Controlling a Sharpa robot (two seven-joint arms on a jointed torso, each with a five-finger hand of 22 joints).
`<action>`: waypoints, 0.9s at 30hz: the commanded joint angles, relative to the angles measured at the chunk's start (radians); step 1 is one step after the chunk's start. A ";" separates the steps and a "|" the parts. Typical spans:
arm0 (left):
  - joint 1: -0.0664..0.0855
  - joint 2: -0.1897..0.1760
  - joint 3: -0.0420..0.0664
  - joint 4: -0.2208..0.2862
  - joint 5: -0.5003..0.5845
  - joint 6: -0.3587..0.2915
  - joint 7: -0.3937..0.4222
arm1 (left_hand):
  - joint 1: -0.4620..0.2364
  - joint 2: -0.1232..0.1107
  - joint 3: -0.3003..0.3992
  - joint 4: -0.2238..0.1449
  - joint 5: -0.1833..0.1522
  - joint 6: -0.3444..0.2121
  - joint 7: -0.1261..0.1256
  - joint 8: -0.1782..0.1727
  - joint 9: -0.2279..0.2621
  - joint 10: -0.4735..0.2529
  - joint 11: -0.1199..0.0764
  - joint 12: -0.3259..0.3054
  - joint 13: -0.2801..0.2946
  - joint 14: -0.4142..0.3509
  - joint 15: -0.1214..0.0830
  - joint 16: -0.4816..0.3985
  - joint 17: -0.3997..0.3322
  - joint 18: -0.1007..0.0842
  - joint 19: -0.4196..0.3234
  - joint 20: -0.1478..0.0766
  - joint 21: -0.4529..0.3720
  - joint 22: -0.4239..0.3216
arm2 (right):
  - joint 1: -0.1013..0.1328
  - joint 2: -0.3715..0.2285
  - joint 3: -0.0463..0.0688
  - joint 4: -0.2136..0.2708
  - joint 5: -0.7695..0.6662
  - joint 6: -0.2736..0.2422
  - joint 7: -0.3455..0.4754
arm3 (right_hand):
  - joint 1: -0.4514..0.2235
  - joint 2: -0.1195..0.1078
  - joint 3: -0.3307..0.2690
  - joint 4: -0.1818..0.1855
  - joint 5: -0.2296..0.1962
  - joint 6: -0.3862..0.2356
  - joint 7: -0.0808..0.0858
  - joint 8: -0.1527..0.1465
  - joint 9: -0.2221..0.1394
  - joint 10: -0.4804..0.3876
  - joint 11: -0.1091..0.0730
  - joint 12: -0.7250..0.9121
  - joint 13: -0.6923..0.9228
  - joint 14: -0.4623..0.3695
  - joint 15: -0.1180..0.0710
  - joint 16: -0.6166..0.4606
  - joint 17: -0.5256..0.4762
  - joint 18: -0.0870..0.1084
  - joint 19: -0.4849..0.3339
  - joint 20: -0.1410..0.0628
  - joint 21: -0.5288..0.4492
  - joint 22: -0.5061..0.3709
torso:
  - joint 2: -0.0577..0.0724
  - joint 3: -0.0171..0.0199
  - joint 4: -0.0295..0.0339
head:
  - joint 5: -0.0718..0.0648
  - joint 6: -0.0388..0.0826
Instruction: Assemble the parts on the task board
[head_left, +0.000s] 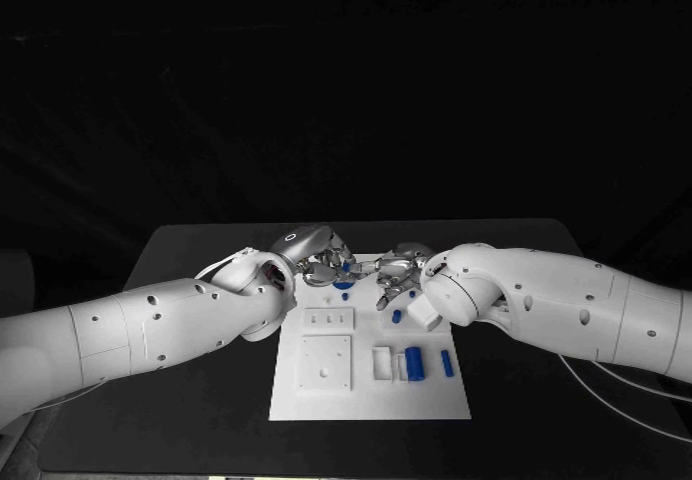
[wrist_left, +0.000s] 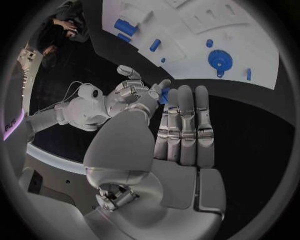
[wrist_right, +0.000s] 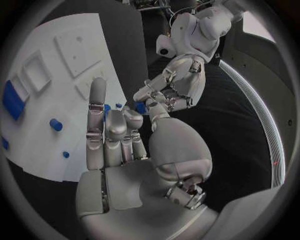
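The white task board (head_left: 368, 395) lies in the middle of the table. Above its far end my left hand (head_left: 323, 260) and right hand (head_left: 395, 278) meet fingertip to fingertip. Between them is a small blue part (wrist_left: 164, 95) (wrist_right: 141, 107). My left hand (wrist_left: 178, 125) pinches it between the thumb and straight fingers. My right hand (wrist_right: 125, 135) holds it with the thumb against curled fingers, one finger stretched out. A blue gear (wrist_left: 220, 60) stands on the board beneath the hands. Two blue cylinders (head_left: 414, 362) (head_left: 447, 363) lie near the board's right edge.
Small blue pegs (head_left: 398, 315) (head_left: 346, 296) sit on the board near the hands. White raised blocks (head_left: 327, 362) and a slotted plate (head_left: 329, 319) occupy the board's left half. Black table (head_left: 202, 420) surrounds the board.
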 joint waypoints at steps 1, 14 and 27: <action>0.002 0.004 0.001 0.003 -0.005 -0.002 0.011 | 0.004 0.006 -0.001 0.006 0.004 0.008 -0.002 0.003 0.002 0.007 0.002 -0.003 -0.001 0.005 0.001 -0.007 0.001 -0.010 0.005 0.000 -0.001 0.000 | -0.003 0.004 0.000 0.000 0.016 0.006 0.025 | -0.004 0.010 0.035 -0.008 -0.009 0.011 -0.002 -0.001 -0.002 0.007 -0.003 0.007 0.005 0.007 0.000 0.003 0.003 0.011 -0.002 -0.006 0.005 0.007 | 0.000 0.0001 -0.0006 | 0.000 -0.001; 0.002 0.006 0.001 0.003 -0.005 0.004 0.011 | 0.004 0.006 -0.001 0.006 0.004 0.008 -0.002 0.003 0.002 0.008 0.002 -0.004 -0.001 0.006 0.000 -0.007 0.002 -0.010 0.006 0.000 -0.001 0.001 | -0.006 0.011 0.000 -0.004 0.030 0.010 0.058 | -0.015 0.010 0.369 -0.082 -0.071 0.059 -0.009 -0.001 -0.001 0.007 -0.008 0.002 0.013 0.004 -0.005 0.000 0.009 0.013 -0.018 -0.013 0.012 0.046 | -0.001 -0.0002 -0.0004 | -0.001 -0.001; 0.002 0.006 0.001 0.000 -0.004 -0.002 0.010 | -0.001 -0.004 -0.007 0.007 -0.015 -0.019 0.006 0.002 0.000 0.007 0.004 -0.006 -0.001 0.004 0.002 -0.012 0.002 -0.010 0.004 0.002 -0.003 -0.001 | -0.007 0.006 0.000 -0.003 0.025 -0.015 0.072 | 0.002 0.009 0.518 -0.189 -0.097 0.143 -0.023 0.000 0.002 0.013 -0.015 -0.014 0.001 0.000 -0.015 -0.005 0.011 0.024 -0.076 -0.022 0.083 0.140 | -0.001 0.0001 -0.0012 | -0.001 -0.002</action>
